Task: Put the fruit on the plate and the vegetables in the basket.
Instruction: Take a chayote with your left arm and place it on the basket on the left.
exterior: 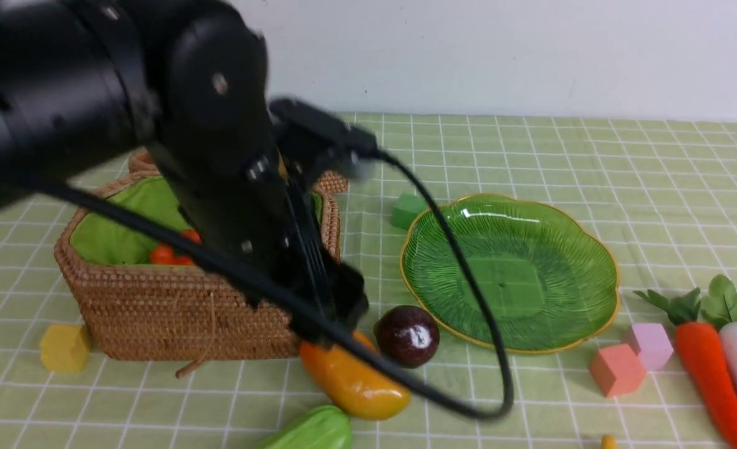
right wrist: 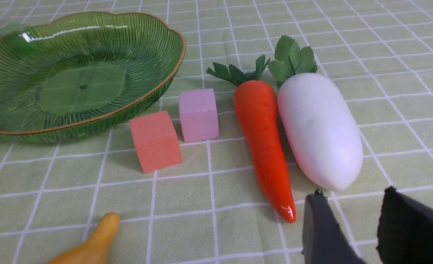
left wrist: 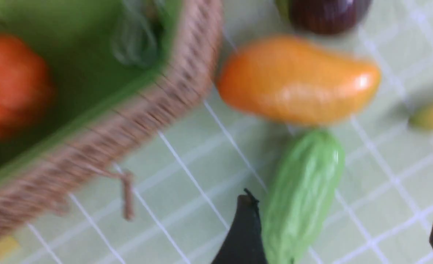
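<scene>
- Right now the left gripper (left wrist: pixel 344 201) hangs well above the table beside the basket's near right corner, its jaws spread wide with nothing clamped between them. In the left wrist view the green cucumber (left wrist: pixel 300 198) lies on the cloth under the gap, close to one finger.
- The wicker basket (exterior: pixel 156 312) sits on the left of the checked tablecloth (exterior: pixel 530 143). The orange pumpkin (exterior: pixel 172 251) rests inside it on the green lining.
- The yellow-orange mango (exterior: pixel 353 381) lies on the cloth just in front of the basket's right corner. The dark purple plum (exterior: pixel 408 335) is just beside the mango's far end and close to the plate's near rim.
- The cucumber is nearest the robot, just in front of the mango.
- The green glass plate (exterior: pixel 530 249) stands right of centre with nothing on it. A small green cube (exterior: pixel 409 210) sits at its far left edge.
- The carrot (right wrist: pixel 264 146) and the white radish (right wrist: pixel 319 128) lie side by side and touching, right of the plate, leaves pointing away from the robot.
- A pink cube (right wrist: pixel 198 114) and a salmon cube (right wrist: pixel 155 141) sit between the plate and the carrot. A yellow cube (exterior: pixel 64 347) lies left of the basket.
- The banana (right wrist: pixel 88 245) shows only its tip, on the cloth near the robot.
- The right gripper (right wrist: pixel 354 194) hovers just short of the radish's blunt end, jaws partly apart and holding nothing.
</scene>
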Robot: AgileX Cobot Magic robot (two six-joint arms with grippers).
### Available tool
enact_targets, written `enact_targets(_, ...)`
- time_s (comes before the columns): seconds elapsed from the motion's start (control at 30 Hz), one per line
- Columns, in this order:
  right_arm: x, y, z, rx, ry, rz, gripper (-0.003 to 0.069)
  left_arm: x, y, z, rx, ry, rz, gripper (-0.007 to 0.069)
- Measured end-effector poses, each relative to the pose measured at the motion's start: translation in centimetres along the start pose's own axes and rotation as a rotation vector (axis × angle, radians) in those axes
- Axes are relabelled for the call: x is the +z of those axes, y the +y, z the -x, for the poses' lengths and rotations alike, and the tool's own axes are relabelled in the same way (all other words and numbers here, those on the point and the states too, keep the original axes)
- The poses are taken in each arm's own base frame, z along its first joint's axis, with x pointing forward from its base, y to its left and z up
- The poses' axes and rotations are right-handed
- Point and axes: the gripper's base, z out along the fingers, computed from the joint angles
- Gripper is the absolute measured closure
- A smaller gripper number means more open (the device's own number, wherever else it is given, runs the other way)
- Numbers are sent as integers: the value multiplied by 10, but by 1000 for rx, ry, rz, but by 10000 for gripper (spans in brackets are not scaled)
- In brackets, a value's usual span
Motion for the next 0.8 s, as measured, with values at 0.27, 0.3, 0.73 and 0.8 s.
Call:
enact_targets(0.27, 0, 0, 0, 0, 0, 0, 419, 70, -5, -47, 118, 84, -7, 51)
enact_targets(0.3, 0, 0, 0, 0, 0, 0, 419, 79, -6, -52, 126, 66, -11, 50)
enact_targets(0.73, 0, 0, 0, 0, 0, 0, 419, 127, -9, -68, 131, 129, -33, 188)
enact_targets(0.8, 0, 0, 0, 0, 0, 0, 419, 116, -8, -68, 142, 162, -33, 187)
